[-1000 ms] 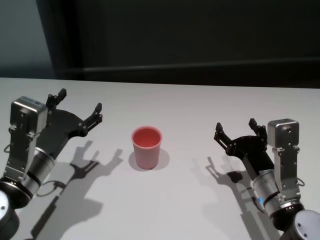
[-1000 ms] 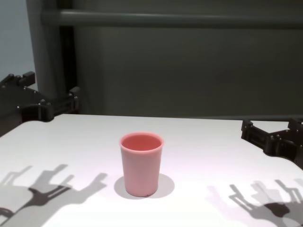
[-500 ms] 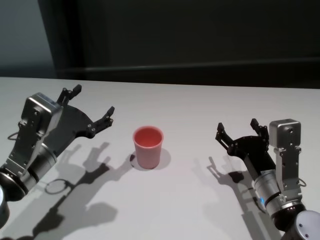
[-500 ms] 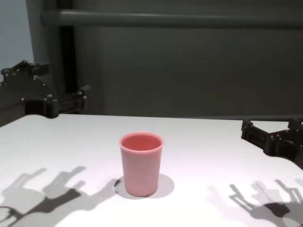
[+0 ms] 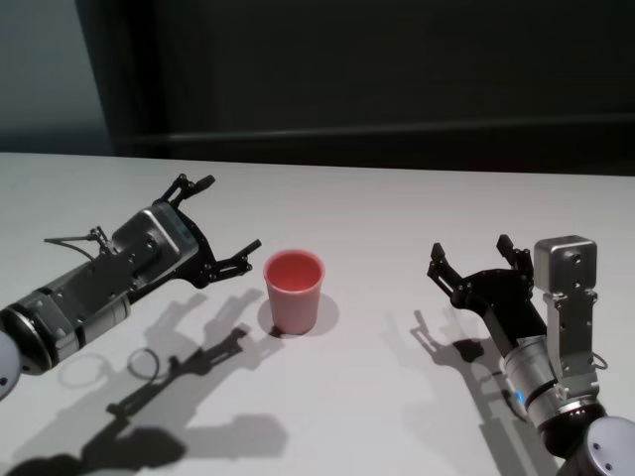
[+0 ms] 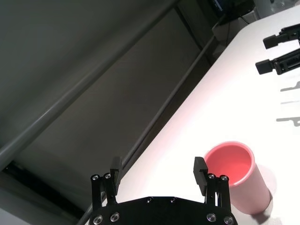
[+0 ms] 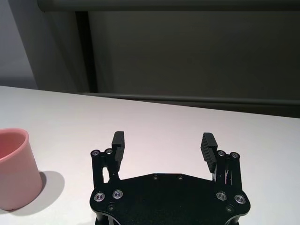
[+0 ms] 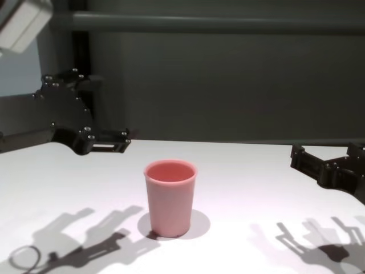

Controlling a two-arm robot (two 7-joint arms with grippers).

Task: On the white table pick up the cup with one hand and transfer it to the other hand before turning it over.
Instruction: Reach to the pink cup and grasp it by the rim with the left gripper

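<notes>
The pink cup (image 5: 294, 291) stands upright, mouth up, on the white table (image 5: 367, 407). It also shows in the chest view (image 8: 170, 197), the left wrist view (image 6: 234, 176) and the right wrist view (image 7: 14, 168). My left gripper (image 5: 228, 213) is open, turned on its side, just left of the cup and a little above the table, its lower fingertip close to the rim without touching. In the left wrist view (image 6: 158, 168) the cup lies beside one finger, not between the fingers. My right gripper (image 5: 468, 248) is open and empty, well right of the cup.
A dark wall with a horizontal rail (image 8: 217, 23) runs behind the table's far edge. The arms cast shadows on the tabletop (image 8: 256, 188). My right gripper also shows far off in the left wrist view (image 6: 281, 49).
My left arm has swung in toward the cup, risen and rolled its gripper onto its side. The cup and my right arm have not moved.
</notes>
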